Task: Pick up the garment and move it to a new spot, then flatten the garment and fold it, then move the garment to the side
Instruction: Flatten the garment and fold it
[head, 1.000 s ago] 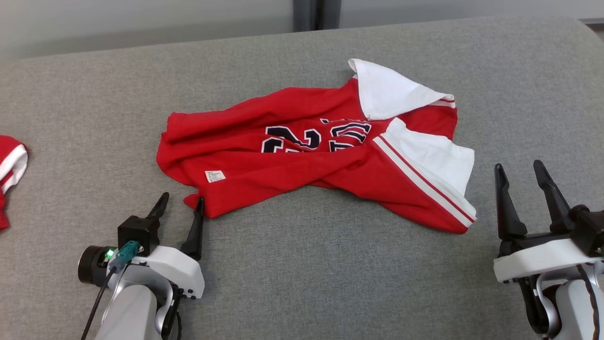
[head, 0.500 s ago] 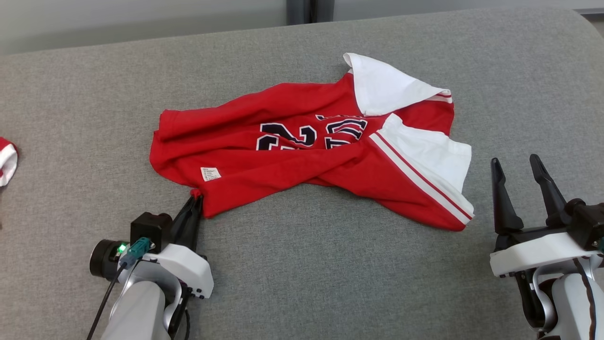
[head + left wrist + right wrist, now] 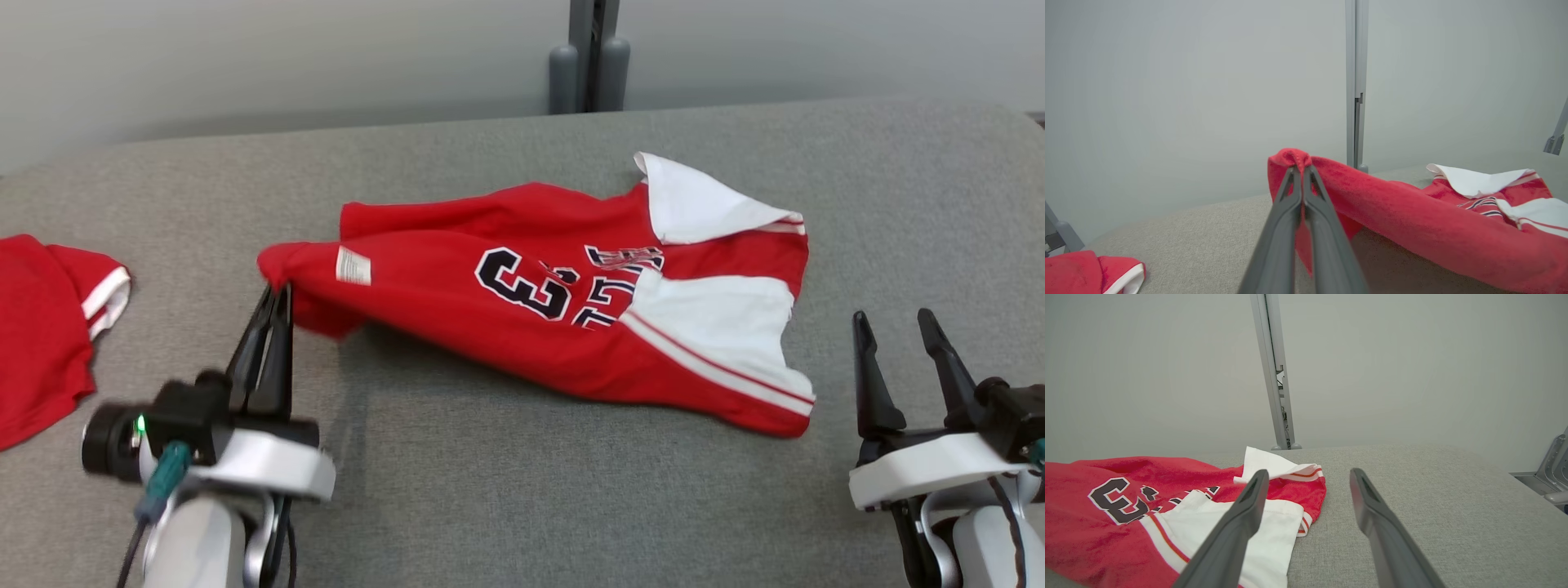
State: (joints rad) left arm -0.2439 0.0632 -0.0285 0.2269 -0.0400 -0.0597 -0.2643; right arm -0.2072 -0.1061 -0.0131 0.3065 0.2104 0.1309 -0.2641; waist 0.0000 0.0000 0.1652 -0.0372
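The red jersey, with white sleeves and dark numerals, is lying crumpled on the grey padded surface, one corner raised clear of the padding. The left gripper is pinching that corner, its two dark fingers pressed together on the red cloth, which is draping away to this gripper's right and sagging down to the surface. A white label is showing just beside the pinched corner. The right gripper is hovering near the jersey's far, white-striped end, its fingers spread wide and holding nothing. Another red garment with white trim is lying well to the left gripper's left.
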